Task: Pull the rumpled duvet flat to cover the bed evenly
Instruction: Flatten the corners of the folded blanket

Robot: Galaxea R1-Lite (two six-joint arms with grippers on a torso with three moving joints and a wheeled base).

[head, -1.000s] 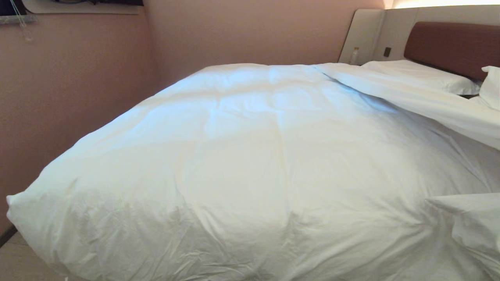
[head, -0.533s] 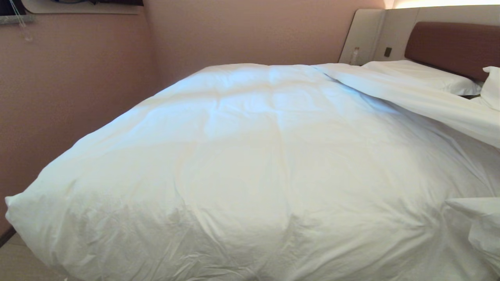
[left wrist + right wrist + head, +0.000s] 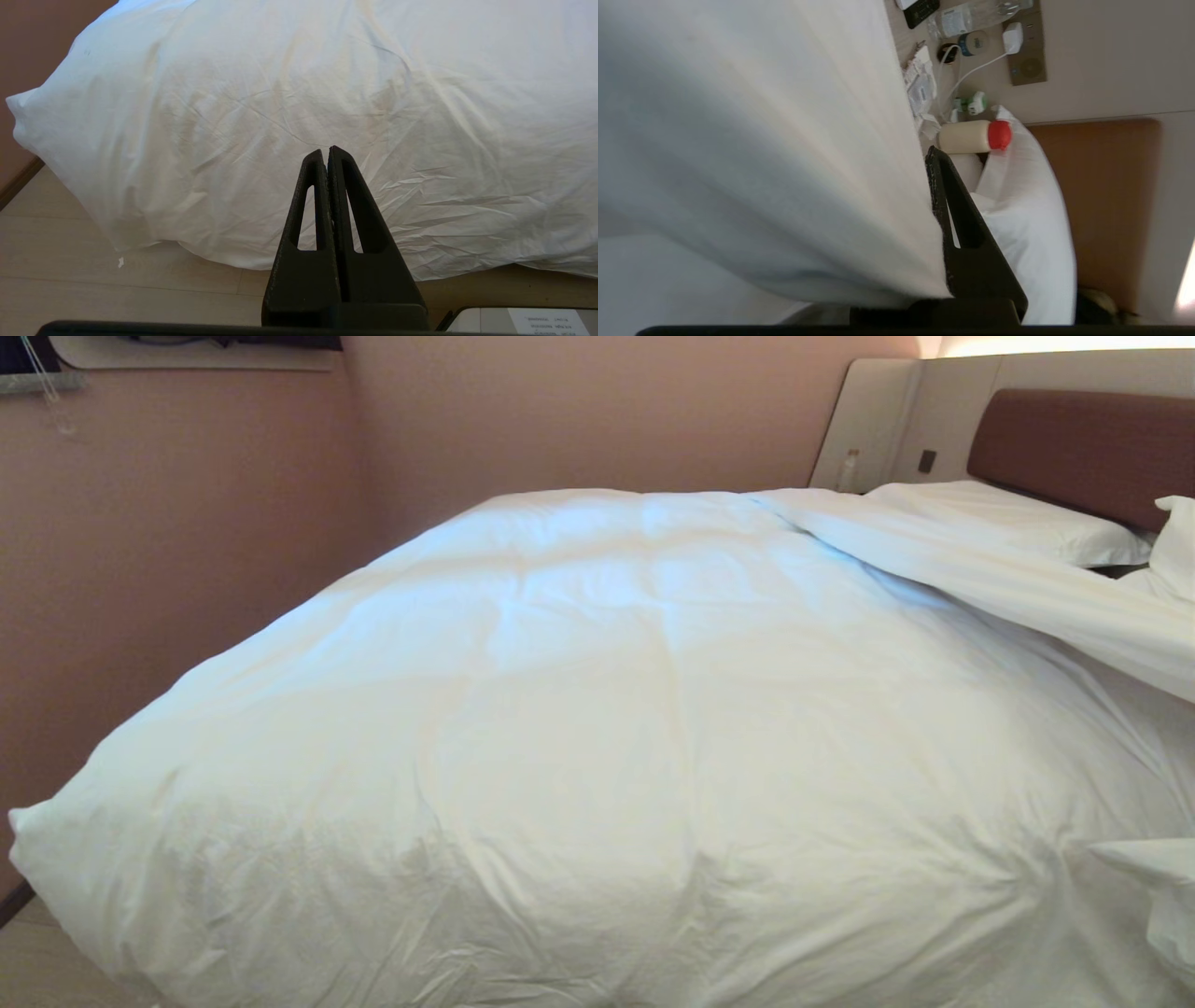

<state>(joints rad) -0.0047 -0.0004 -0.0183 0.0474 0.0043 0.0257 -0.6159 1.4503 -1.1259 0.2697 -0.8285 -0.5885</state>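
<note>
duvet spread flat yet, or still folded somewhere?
Not fully flat: the duvet has a folded-over band along its headboard end, and the right gripper grips cloth.

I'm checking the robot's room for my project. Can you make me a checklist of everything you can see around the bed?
Surface: bed with brown headboard, almost wholly covered.
Job's things: duvet spread puffy and creased; one strip lifted along the headboard side.
Clutter: pillow by the headboard; cream bottle with red cap, remote, water bottle and packets on the bedside shelf.
Grippers: left gripper shut, empty, in front of the duvet's near side edge; right gripper shut on the duvet, only one finger showing past the cloth.
Cables: white charger cable on the shelf.
Surroundings: pink wall, pale wood floor.
</note>
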